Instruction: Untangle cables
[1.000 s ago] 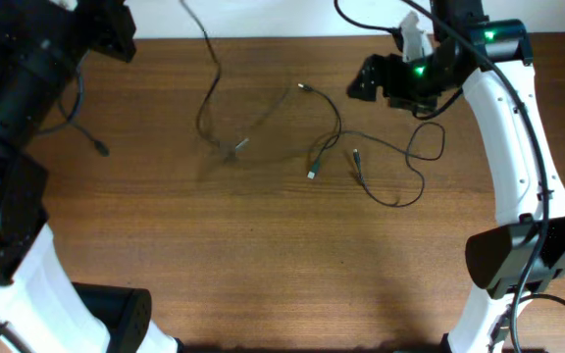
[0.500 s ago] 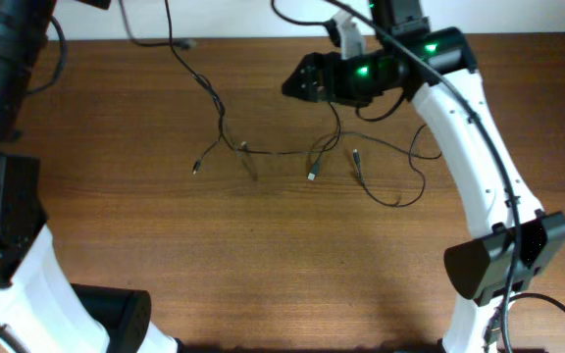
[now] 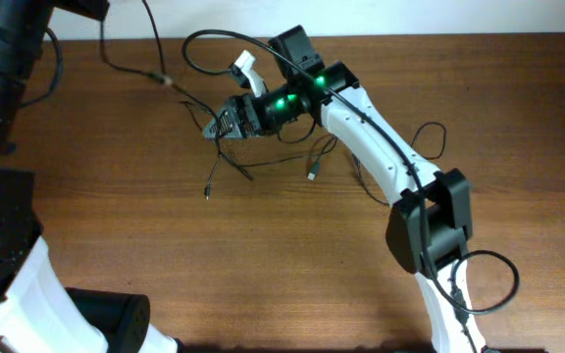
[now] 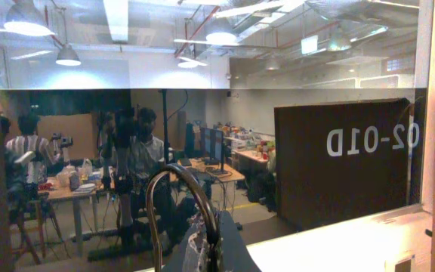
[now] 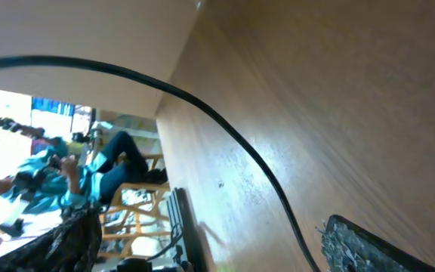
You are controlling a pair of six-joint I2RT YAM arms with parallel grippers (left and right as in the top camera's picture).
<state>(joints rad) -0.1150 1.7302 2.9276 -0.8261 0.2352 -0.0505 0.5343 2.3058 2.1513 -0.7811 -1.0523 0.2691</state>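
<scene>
Several thin black cables (image 3: 263, 157) lie looped on the wooden table (image 3: 263, 265). One cord (image 3: 179, 86) runs taut from the tangle up to the top left. Small plug ends lie on the table, one (image 3: 207, 193) to the left and one (image 3: 311, 175) to the right. My right gripper (image 3: 220, 126) is well above the left part of the tangle. In the right wrist view it (image 5: 217, 242) is open, with a black cord (image 5: 225, 132) passing between its fingers (image 5: 361, 242). My left gripper (image 4: 214, 249) is lifted off the table and shut on a looping cord (image 4: 174, 172).
The right arm (image 3: 381, 147) stretches across the back middle of the table. A further cable loop (image 3: 425, 142) lies behind it to the right. The left arm's bulk (image 3: 8, 59) fills the left edge. The table's back edge borders a white wall (image 3: 518, 15).
My right arm has swung left from the back right to the tangle. The left arm has pulled its cord further up.
</scene>
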